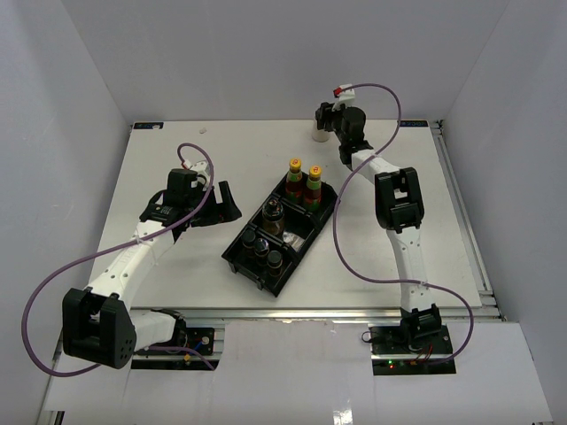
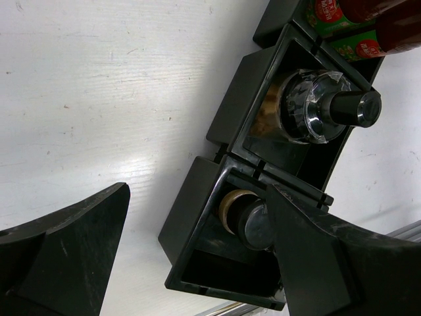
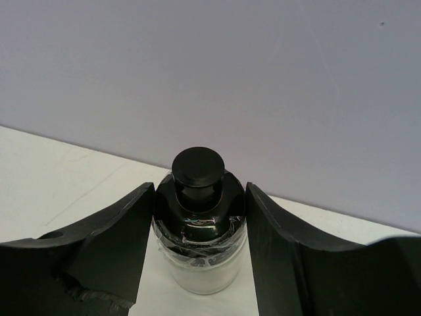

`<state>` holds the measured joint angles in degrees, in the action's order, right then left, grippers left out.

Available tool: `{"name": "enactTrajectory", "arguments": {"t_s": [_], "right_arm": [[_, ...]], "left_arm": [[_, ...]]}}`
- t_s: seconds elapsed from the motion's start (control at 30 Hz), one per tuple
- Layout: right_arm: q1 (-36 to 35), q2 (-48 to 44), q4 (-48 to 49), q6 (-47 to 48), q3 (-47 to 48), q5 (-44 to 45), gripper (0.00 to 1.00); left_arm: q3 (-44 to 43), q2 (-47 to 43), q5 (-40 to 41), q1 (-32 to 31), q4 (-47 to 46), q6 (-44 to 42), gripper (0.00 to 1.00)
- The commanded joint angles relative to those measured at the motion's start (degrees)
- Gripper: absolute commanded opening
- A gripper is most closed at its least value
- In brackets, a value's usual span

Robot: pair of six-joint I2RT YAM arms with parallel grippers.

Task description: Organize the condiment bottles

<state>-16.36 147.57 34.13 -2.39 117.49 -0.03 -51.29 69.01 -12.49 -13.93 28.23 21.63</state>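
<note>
At the table's far edge stands a cream-bodied bottle (image 3: 200, 263) with a black top; my right gripper (image 3: 199, 191) is shut on it, one finger pressed against each side of the top. From above, that bottle (image 1: 319, 135) shows just left of the right gripper (image 1: 330, 119). Two red-sauce bottles (image 1: 304, 181) with yellow caps stand in the far end of the black tray (image 1: 232, 255). A dark jar (image 1: 275, 215) fills the middle compartment and three more (image 1: 263, 249) the near end. My left gripper (image 1: 229, 202) hangs open, left of the tray, holding nothing.
In the left wrist view the tray wall (image 2: 197, 217) lies between my open fingers, with two black-topped jars (image 2: 316, 115) inside. White walls enclose the table; a metal rail (image 1: 354, 312) runs along its near edge.
</note>
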Motion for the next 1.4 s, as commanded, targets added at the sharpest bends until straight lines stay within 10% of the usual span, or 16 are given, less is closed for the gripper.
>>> {"name": "enactTrajectory", "arguments": {"t_s": [0.0,0.5,0.97,1.37], "right_arm": [[0.6,-6.4,1.5,2.1,-4.3,0.8,0.57],[2.6,-23.7,0.0,2.1,-27.5,0.6,0.57],[2.7,-20.8,-12.7,5.5,-18.9,-5.6,0.88],[2.6,-15.9,-22.4,7.2,-10.3,-2.3,0.93]], "left_arm": [[-1.5,-1.7,0.2,0.3,-0.9,-0.4,0.95],[-1.1,-3.6,-0.9,0.3,-1.1,0.1,0.95],[-0.6,-4.0,-0.4,0.3,-1.1,0.1,0.95],[-0.7,-3.1,-0.3,0.3,-1.3,0.1,0.95]]}}
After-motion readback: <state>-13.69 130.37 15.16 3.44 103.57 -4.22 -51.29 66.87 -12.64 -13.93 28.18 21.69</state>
